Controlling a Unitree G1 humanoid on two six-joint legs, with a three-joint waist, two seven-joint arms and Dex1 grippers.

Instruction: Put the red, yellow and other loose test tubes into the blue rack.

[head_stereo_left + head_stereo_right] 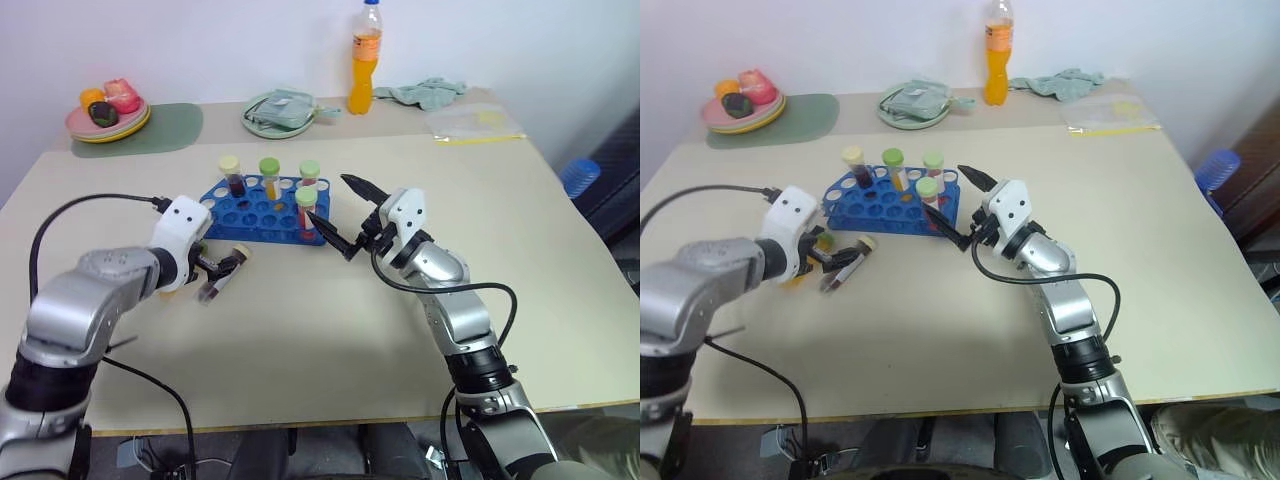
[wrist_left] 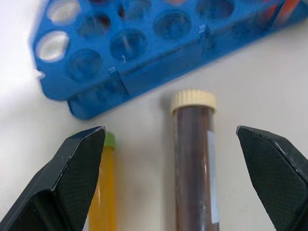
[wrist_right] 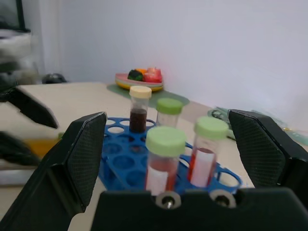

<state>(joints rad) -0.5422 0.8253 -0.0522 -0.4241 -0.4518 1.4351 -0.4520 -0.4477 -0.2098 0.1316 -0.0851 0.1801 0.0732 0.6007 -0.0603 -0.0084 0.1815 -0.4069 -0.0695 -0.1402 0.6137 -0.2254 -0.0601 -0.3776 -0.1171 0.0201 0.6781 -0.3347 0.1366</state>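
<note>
On the beige table [image 1: 330, 330], just beside the blue rack [image 1: 262, 210], two loose tubes lie: brown tube [image 2: 193, 159] framed by the spread left gripper [image 2: 180, 178], whose finger risks nudging the yellow tube [image 2: 102, 192]; right gripper [image 1: 350, 215] spread, empty beside four racked tubes [image 3: 165, 156].

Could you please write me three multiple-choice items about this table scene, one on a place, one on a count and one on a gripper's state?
1. Where does the clear plastic tube of dark brown liquid with a cream cap lie?
A. On the table in front of the bright-blue plastic tube rack
B. On the pale green plate
C. Beside the orange drink bottle

2. How many capped tubes stand in the rack?
A. Two
B. Four
C. Six

3. How is the right gripper?
A. Shut on a tube
B. Shut, empty
C. Open, empty

Answers: 1 A, it lies flat between the left gripper's open fingers, near the rack's edge. 2 B, one cream cap and three green caps rise from the holes. 3 C, its black fingers stand spread beside the rack with nothing between them.
</note>
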